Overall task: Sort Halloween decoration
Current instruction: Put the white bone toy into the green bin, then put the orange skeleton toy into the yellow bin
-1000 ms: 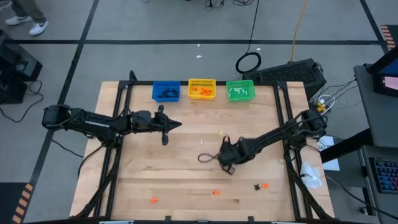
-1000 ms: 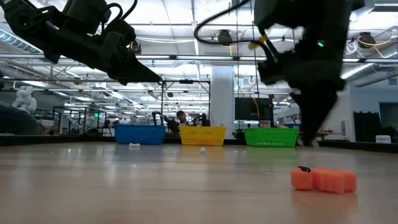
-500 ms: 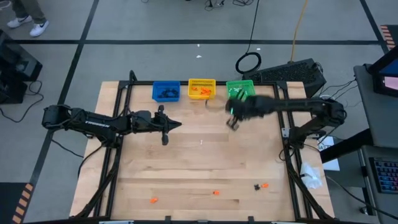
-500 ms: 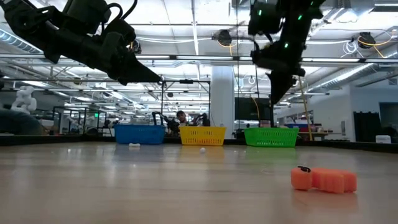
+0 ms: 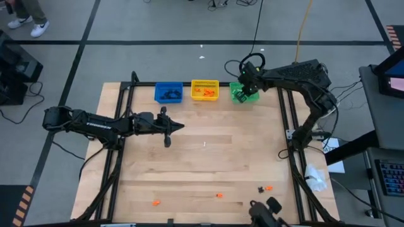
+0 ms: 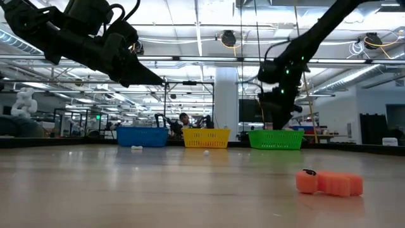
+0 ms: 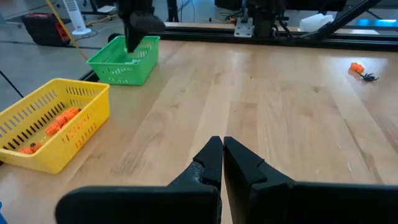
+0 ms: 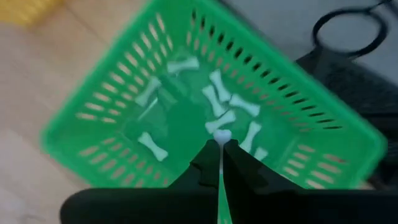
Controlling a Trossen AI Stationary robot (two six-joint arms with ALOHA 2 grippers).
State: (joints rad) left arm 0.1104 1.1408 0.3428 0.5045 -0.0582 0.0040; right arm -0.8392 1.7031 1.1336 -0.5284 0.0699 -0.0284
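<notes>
My right gripper (image 5: 242, 93) hangs over the green bin (image 5: 252, 96) at the table's far edge. It is shut on a small white bone trinket (image 8: 222, 135). Several white bones (image 8: 214, 99) lie on that bin's floor. The yellow bin (image 5: 204, 89) holds orange trinkets and the blue bin (image 5: 168, 93) holds black ones. My left gripper (image 5: 178, 127) is shut and empty, hovering above the table's left half. Loose trinkets lie on the table: a white one (image 5: 204, 144), orange ones (image 5: 156, 202) (image 5: 219, 195), and an orange and black pair (image 5: 264, 188). My right gripper pinches the white bone between its two fingertips. One knobbed end (image 8: 222, 134) sticks out past the tips, and the shaft (image 8: 219, 171) runs back between the fingers. The fingers point down into the green bin from above. The bone is held clear of the table.
The three bins stand in a row along the far edge. A lone orange trinket lies nearest the low camera. A dark device (image 5: 266, 211) sits at the near edge. Bare wood lies between the bins and the near-edge trinkets.
My right gripper has risen from the middle of the table and swung toward the far edge. It now stands over the green bin.
</notes>
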